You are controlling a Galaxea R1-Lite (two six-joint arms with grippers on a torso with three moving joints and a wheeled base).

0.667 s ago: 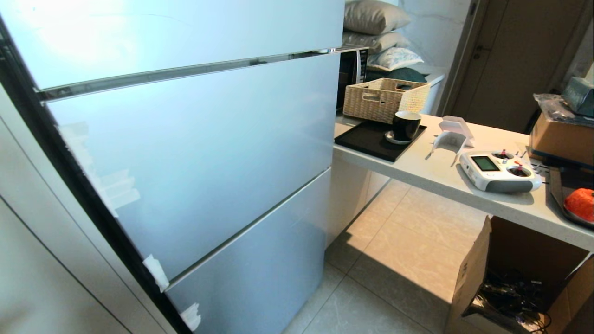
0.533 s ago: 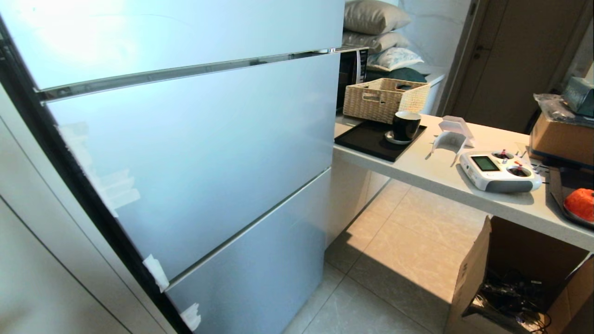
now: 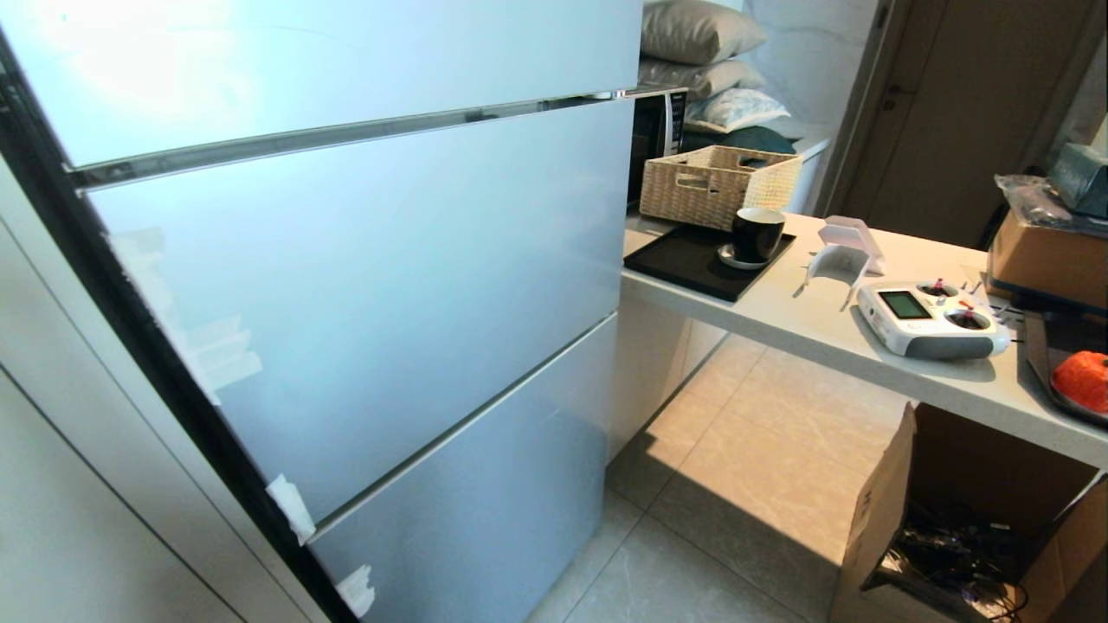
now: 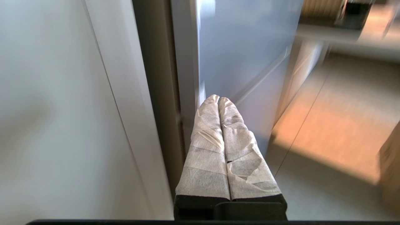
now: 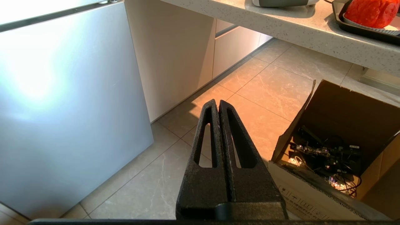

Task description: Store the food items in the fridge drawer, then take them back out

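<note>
The fridge [image 3: 363, 260] stands closed, its pale-blue glass panels filling the left of the head view, so the fridge drawer is hidden. One of the food items, a lumpy orange-red fruit [image 3: 1082, 381], lies in a dark tray [image 3: 1039, 355] at the counter's right end; the right wrist view shows the fruit [image 5: 368, 11] too. Neither arm appears in the head view. My left gripper [image 4: 218, 99], its fingers wrapped in white tape, is shut and empty, tips close to the fridge door's left edge [image 4: 187, 78]. My right gripper [image 5: 217, 104] is shut and empty above the tiled floor.
On the pale counter [image 3: 805, 329] stand a black tray [image 3: 692, 260] with a dark cup [image 3: 757, 234], a wicker basket [image 3: 718, 182], a white remote controller [image 3: 930, 320] and a cardboard box [image 3: 1047, 260]. An open cardboard box [image 3: 952, 519] of cables sits on the floor below.
</note>
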